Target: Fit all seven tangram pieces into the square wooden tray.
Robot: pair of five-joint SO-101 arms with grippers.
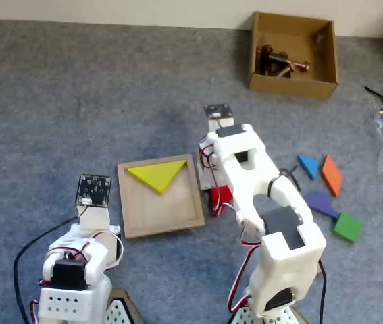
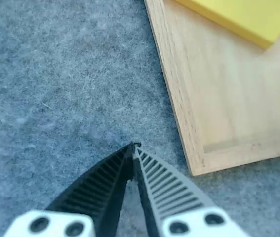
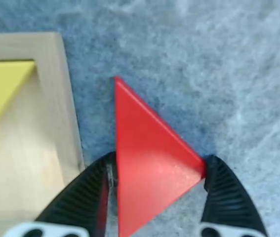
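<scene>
The square wooden tray (image 1: 198, 214) lies mid-table with a yellow triangle (image 1: 159, 174) in its far part. Beside the tray's right edge is a red triangle (image 1: 222, 195); my right gripper (image 3: 159, 165) is shut on it, one finger on its long side and the other on a corner. The tray wall (image 3: 63, 98) and yellow triangle (image 3: 1, 89) sit just to its left. My left gripper (image 2: 135, 148) is shut and holds nothing, low over the carpet near the tray's corner (image 2: 199, 160). The yellow triangle (image 2: 248, 17) shows at the far end.
On the carpet right of the right arm lie a blue triangle (image 1: 307, 165), an orange parallelogram (image 1: 332, 174), a purple triangle (image 1: 319, 202) and a green square (image 1: 347, 227). A cardboard box (image 1: 292, 81) with metal parts stands at the back. Clear plastic lies at the right edge.
</scene>
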